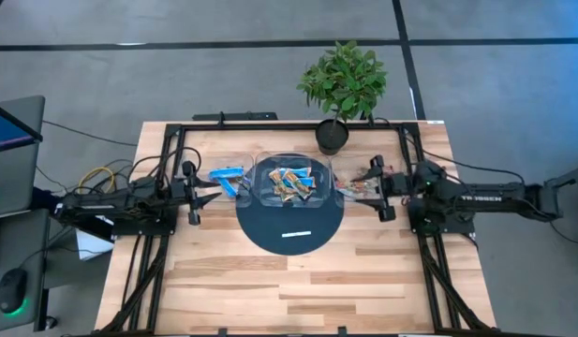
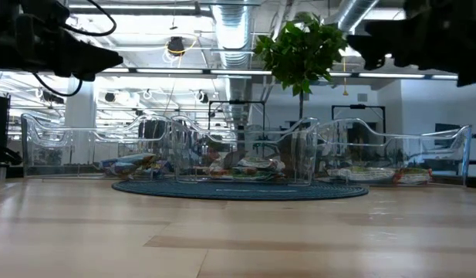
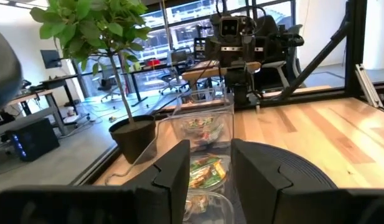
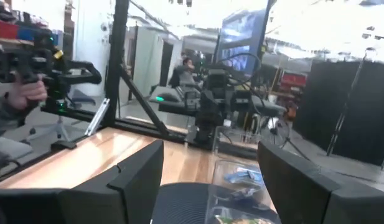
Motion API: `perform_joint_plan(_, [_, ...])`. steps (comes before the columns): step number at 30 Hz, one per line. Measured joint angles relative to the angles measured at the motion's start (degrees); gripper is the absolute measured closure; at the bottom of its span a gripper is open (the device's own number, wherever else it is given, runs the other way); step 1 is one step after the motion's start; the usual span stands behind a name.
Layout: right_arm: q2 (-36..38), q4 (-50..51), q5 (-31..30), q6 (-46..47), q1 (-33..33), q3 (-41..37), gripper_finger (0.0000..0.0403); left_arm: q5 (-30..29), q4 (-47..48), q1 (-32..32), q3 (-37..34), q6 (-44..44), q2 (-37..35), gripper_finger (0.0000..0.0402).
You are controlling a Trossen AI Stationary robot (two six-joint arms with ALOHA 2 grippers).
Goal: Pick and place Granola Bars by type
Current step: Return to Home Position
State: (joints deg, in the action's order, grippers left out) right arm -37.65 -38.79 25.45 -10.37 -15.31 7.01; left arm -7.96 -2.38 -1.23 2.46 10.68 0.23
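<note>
Three clear plastic bins stand in a row at the far edge of a dark round mat (image 1: pixel 289 225). The middle bin (image 1: pixel 290 183) holds mixed granola bars, blue and tan. The left bin (image 1: pixel 228 175) holds blue bars. The right bin (image 1: pixel 352 190) holds red, green and white bars. My left gripper (image 1: pixel 212 194) is open and empty, raised beside the left bin; its fingers (image 3: pixel 210 158) point toward the middle bin. My right gripper (image 1: pixel 356 183) is open wide and empty (image 4: pixel 210 168), raised over the right bin.
A potted plant (image 1: pixel 333 134) stands at the table's far edge behind the bins. A small white label strip (image 1: pixel 296 234) lies on the mat. A black frame runs along the table's sides. A person's hand (image 4: pixel 20 93) shows beyond the table. Bare wood lies toward the near edge.
</note>
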Motion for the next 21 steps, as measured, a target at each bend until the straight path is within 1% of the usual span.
perform_joint_plan(4, [7.38, 0.90, -0.32, 1.33, 0.30, -3.71, 0.0148, -0.03, 0.45, 0.00, 0.00, 0.02, 0.00, 0.0290])
perform_joint_plan(7, [12.56, 4.38, -5.29, 3.33, 0.66, -5.81, 0.0148, -0.16, 1.20, 0.00, 0.00, 0.01, 0.00, 0.0290])
perform_joint_plan(10, [16.79, 9.46, -10.62, 4.62, 2.99, -6.47, 0.0148, -0.36, 1.97, 0.00, 0.00, -0.02, 0.00, 0.0290])
perform_joint_plan(14, [17.98, 13.02, -14.31, 4.37, 9.12, -6.50, 0.0148, -0.39, 2.06, 0.00, 0.00, 0.01, 0.00, 0.0290])
perform_joint_plan(16, [18.78, 14.88, -17.57, 3.55, 11.86, -6.50, 0.0148, -0.50, 2.07, 0.00, 0.00, 0.32, 0.00, 0.0290])
perform_joint_plan(19, [19.47, 18.11, -22.43, 2.97, 14.85, -6.50, 0.0148, -0.66, 3.12, 0.00, 0.00, 0.35, -0.02, 0.0290])
perform_joint_plan(21, [19.67, 20.01, -24.53, 2.61, 16.31, -6.50, 0.0148, -0.66, 4.19, 0.00, 0.00, 0.48, 0.00, 0.0290])
